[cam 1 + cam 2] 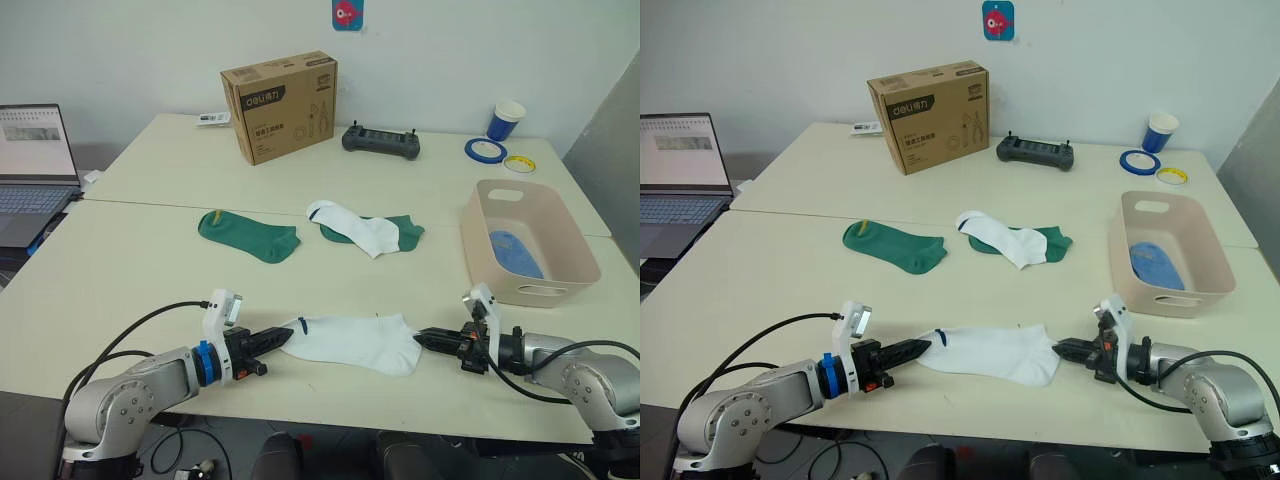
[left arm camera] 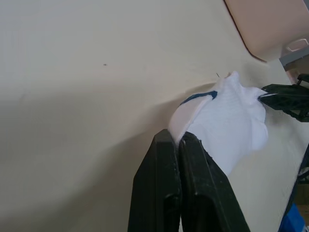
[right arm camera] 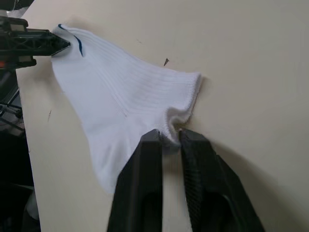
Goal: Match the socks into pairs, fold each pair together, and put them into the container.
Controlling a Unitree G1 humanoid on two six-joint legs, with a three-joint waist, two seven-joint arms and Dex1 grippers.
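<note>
Near table edge, left gripper (image 1: 283,338) and right gripper (image 1: 421,338) each pinch an end of white sock (image 1: 355,341); next, let go of it.

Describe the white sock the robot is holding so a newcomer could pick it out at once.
Start at the pale table and go to its near edge, between the two arms. The white sock lies stretched flat there, the left gripper pinching one end, the right gripper the other. The other white sock lies farther back, across a green sock.
</note>
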